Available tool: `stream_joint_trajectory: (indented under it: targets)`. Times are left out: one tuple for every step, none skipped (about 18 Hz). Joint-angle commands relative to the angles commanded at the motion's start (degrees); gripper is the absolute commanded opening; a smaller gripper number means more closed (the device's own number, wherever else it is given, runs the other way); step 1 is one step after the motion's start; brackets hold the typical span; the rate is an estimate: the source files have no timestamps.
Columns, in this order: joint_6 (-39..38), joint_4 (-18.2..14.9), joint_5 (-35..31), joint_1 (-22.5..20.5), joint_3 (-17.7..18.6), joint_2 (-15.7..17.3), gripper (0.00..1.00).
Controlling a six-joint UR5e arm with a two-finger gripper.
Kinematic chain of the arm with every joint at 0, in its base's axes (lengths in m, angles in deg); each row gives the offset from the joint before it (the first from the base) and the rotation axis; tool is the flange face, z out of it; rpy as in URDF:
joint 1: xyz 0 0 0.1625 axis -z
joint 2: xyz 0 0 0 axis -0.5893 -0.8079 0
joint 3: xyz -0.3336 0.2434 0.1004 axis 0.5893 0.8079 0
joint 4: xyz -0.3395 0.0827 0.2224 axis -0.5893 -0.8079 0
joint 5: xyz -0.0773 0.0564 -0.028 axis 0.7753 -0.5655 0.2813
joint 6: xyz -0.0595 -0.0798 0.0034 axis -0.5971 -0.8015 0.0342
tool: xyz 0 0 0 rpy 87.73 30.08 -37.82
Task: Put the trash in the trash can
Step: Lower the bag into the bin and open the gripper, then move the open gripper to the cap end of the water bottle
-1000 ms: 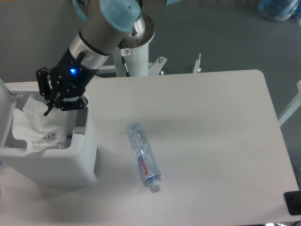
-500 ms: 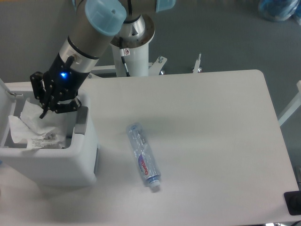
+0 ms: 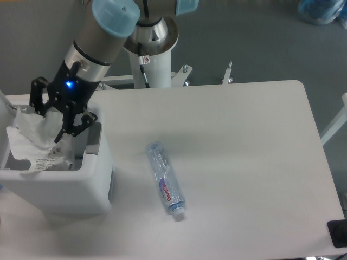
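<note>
One wrapper (image 3: 33, 142) half sunk in trash can (image 3: 59, 184), jaws spread above, bottle (image 3: 166, 179) on table.

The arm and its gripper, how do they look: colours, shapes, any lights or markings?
The arm is a silver-grey cylinder with light-blue joint caps. Its wrist section is black with a small blue light. The gripper is black, with two jointed skeletal fingers. No markings are readable.

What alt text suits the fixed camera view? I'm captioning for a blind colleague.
The open gripper hangs over the white trash can, where a crumpled wrapper sits. A crushed clear bottle lies on the white table.
</note>
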Motion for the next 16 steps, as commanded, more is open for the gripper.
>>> stream_joint_trajectory:
  targets:
    - [0.0, 0.0, 0.0, 0.0, 0.1, 0.3, 0.8]
    - [0.0, 0.0, -0.1, 0.0, 0.2, 0.7, 0.8]
    - [0.0, 0.0, -0.1, 0.0, 0.3, 0.8, 0.8]
    - [0.0, 0.0, -0.2, 0.0, 0.4, 0.9, 0.8]
    - [0.0, 0.1, -0.2, 0.0, 0.6, 1.1, 0.8]
    - [0.0, 0.1, -0.2, 0.0, 0.9, 1.3, 0.8]
    - [0.1, 0.1, -0.2, 0.0, 1.0, 1.5, 0.8]
    - [0.0, 0.1, -0.2, 0.0, 1.0, 1.6, 0.8]
    - [0.0, -0.1, -0.2, -0.1, 1.0, 2.0, 0.8]
    - [0.0, -0.3, -0.1, -0.1, 1.1, 3.0, 0.8]
    - [0.0, -0.3, -0.1, -0.3, 1.6, 3.9, 0.8]
    - [0.0, -0.2, 0.0, -0.4, 1.8, 4.9, 0.8]
    - [-0.1, -0.2, 0.0, -1.6, 1.8, 5.7, 0.8]
    - [-0.4, -0.2, 0.0, -3.5, 1.8, 6.2, 0.84]
    - [-1.1, -0.2, 0.0, -5.7, 1.8, 6.5, 0.88]
    - [-2.4, -0.2, 0.0, -7.8, 1.8, 6.5, 0.89]
